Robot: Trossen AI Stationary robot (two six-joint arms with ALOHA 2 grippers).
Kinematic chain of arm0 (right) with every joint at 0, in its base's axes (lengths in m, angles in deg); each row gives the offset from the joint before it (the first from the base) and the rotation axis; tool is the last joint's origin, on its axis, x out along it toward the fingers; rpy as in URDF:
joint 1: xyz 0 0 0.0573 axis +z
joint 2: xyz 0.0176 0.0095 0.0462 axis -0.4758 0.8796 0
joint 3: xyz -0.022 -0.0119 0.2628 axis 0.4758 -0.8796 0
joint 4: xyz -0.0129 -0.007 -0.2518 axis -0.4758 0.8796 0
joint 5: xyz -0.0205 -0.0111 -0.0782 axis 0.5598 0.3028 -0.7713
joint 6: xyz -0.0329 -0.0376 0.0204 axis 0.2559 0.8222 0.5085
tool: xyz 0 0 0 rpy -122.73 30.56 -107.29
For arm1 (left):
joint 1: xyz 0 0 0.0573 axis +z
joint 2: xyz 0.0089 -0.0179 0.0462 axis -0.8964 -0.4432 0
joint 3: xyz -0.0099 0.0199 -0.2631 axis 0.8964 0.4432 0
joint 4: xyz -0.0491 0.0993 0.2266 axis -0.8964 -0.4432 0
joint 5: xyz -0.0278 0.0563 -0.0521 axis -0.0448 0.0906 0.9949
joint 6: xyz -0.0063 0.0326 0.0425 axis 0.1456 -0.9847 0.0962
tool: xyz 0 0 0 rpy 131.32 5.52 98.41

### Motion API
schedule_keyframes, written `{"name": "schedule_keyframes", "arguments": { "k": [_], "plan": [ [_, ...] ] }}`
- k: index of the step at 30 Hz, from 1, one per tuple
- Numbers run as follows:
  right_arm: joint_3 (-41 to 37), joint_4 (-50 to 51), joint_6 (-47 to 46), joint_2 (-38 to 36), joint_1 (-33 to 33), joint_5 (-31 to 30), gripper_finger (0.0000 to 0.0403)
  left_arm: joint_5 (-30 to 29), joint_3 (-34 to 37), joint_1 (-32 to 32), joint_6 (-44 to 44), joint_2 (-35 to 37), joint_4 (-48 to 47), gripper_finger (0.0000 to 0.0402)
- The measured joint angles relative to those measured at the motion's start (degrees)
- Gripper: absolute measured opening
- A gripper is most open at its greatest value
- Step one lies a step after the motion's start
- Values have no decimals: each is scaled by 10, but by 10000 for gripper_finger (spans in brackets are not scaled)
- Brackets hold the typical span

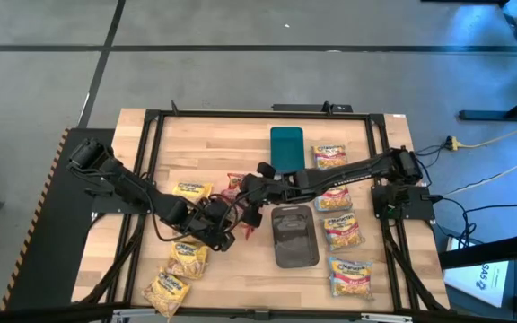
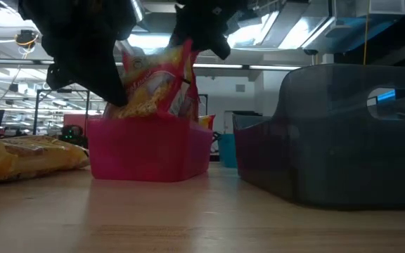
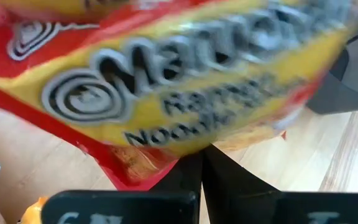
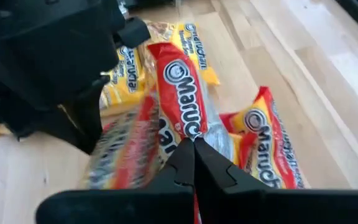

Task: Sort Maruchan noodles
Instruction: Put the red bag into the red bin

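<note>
The jaws of the right gripper are pinched shut on the edge of a red noodle packet, so it can be lifted by its crinkly rim. The jaws of the left gripper are also closed, on a red packet that fills its wrist view; whether it is the same packet cannot be told. The held packet is kept just above the pink tray, probably so it can be dropped in with other red ones. Yellow packets lie near the left table edge, and blue-and-pink packets are lined up right of the grey tray.
</note>
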Motion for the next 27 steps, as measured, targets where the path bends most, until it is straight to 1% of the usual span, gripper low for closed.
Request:
{"name": "schedule_keyframes", "arguments": {
  "k": [4, 8, 12, 18, 21, 25, 27],
  "plan": [
    [0, -2, 7, -2, 0, 0, 0, -3, 0, 6, 0, 0, 4, 0],
    [0, 1, 5, -2, 0, 13, 0, -2, 0, 12, 0, 0, 10, 0],
    [0, 0, 5, -2, 0, 7, 0, 2, 0, 19, -6, -5, 21, 0],
    [0, -4, 5, -2, 0, 9, 0, 32, 0, 26, -15, -35, 44, 0],
    [0, -2, 5, -2, 0, 9, 0, 27, 0, 26, -15, -38, 43, 0],
    [0, -1, 5, -2, 0, 9, 0, 6, 0, 26, -26, -20, 41, 0],
    [0, -1, 5, -2, 0, 14, 0, 8, 0, 28, -34, -16, 40, 0]
  ]
}}
